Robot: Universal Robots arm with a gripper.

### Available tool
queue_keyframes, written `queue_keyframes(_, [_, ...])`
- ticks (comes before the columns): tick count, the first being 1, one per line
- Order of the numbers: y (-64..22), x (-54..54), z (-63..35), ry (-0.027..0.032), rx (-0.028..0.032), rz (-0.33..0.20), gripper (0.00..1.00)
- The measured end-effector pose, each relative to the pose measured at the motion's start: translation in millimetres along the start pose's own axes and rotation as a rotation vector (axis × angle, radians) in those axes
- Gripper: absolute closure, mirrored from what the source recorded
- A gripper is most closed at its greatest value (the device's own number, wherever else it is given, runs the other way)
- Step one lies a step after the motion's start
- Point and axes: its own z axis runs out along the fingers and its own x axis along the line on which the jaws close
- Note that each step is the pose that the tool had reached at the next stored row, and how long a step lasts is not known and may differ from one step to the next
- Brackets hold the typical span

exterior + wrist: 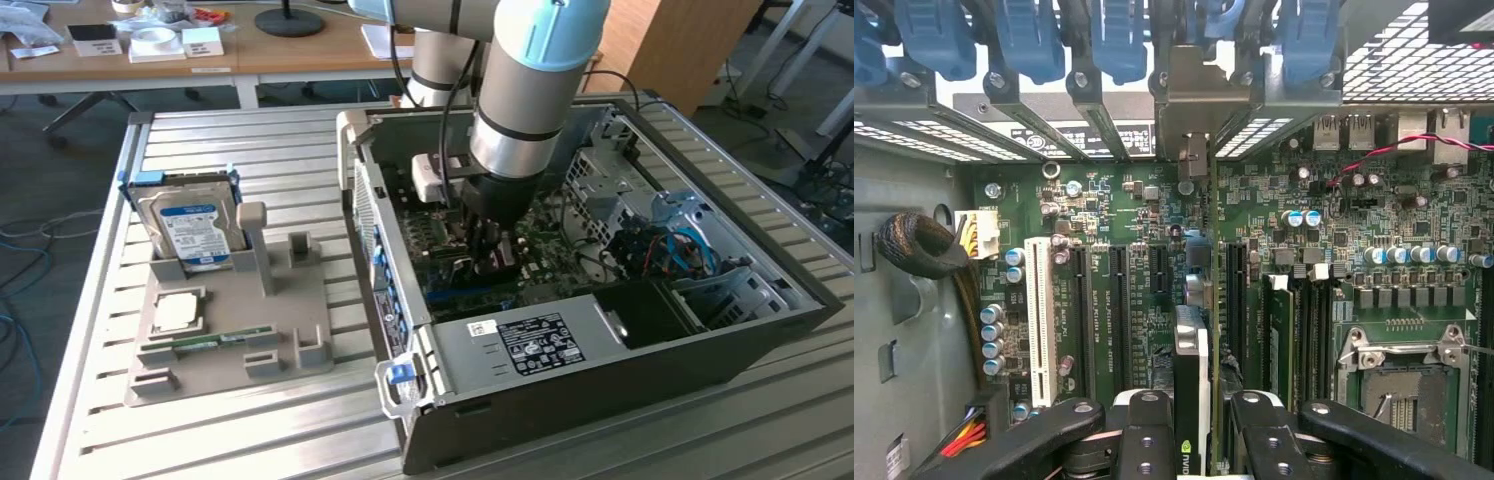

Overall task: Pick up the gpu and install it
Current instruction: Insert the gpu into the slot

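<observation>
The gpu (pixel 1191 365) is seen edge-on in the wrist view, a thin dark card with a green logo and a pale metal end bracket reaching toward the case's rear slots. My gripper (pixel 1190 425) is shut on it, with one black finger (pixel 1144 432) on each side. The card hangs just above the green motherboard (pixel 1104 200), lined up with the long black expansion slots (pixel 1116 300). In the exterior view my gripper (pixel 487 255) reaches down into the open computer case (pixel 534 350), and the arm hides most of the card.
Blue slot latches (pixel 1024 40) line the case's rear wall. A CPU socket (pixel 1399 390) and memory slots lie beside the card. On the exterior view's left, a grey holder (pixel 300 310) carries a blue-labelled hard drive (pixel 194 225), a processor (pixel 178 310) and a memory stick (pixel 214 342).
</observation>
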Motion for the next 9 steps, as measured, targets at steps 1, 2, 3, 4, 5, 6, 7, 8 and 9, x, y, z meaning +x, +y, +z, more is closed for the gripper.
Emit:
queue_keyframes(1, [0.1,0.0,0.1,0.0000,0.0001,0.000,0.73])
queue_keyframes(2, [0.2,0.0,0.2,0.0000,0.0001,0.000,0.73])
queue_keyframes(3, [0.3,0.0,0.3,0.0000,0.0001,0.000,0.73])
queue_keyframes(4, [0.4,0.0,0.7,-0.0002,0.0001,0.000,0.73])
queue_keyframes(5, [0.4,0.0,1.3,-0.0004,0.0002,0.000,0.73])
queue_keyframes(6, [0.4,0.1,1.7,-0.0003,0.0002,0.000,0.73])
queue_keyframes(7, [0.5,0.1,1.9,0.0000,0.0001,0.000,0.73])
queue_keyframes(8, [0.5,0.1,2.2,0.0001,0.0000,0.000,0.73])
queue_keyframes(9, [0.5,0.1,2.4,0.0002,-0.0001,0.000,0.73])
